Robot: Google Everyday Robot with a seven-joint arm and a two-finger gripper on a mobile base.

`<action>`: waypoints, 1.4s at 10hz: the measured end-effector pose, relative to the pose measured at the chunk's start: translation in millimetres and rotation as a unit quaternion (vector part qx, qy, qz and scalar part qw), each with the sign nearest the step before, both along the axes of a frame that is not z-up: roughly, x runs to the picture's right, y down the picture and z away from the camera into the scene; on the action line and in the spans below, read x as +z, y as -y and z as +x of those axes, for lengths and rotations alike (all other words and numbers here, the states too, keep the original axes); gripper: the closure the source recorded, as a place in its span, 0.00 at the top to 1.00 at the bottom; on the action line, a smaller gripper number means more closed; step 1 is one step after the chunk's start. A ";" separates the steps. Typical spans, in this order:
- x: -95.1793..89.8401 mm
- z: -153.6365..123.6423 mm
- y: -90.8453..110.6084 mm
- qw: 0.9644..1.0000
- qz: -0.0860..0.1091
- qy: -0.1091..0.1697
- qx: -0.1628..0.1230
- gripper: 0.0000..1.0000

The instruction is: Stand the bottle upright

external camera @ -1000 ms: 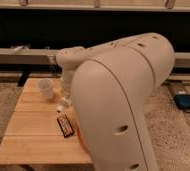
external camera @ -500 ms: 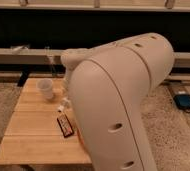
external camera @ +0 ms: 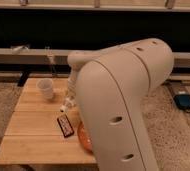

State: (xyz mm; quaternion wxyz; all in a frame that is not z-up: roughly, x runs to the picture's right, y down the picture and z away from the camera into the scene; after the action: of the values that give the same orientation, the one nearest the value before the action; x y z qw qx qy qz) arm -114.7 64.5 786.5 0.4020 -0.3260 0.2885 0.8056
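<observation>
Desk (external camera: 33,145), read left to right: cup (external camera: 45,89); bottle (external camera: 64,106), only a small white end showing at the lower left of the hand (external camera: 70,101). I judge the bottle's long axis slants up toward the hand. Snack bar (external camera: 65,125) lies just in front. The hand hangs low at the bottle; I cannot tell whether it is open, closed or gripping. Orange dish (external camera: 82,137) is half hidden.
</observation>
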 end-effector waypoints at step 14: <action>22.3 -3.8 -2.8 0.990 0.026 0.102 0.090 0.18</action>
State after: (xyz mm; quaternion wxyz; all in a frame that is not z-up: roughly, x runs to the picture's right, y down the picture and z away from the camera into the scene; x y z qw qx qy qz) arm -118.6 67.3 808.8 0.3632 -0.4206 0.1943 0.8084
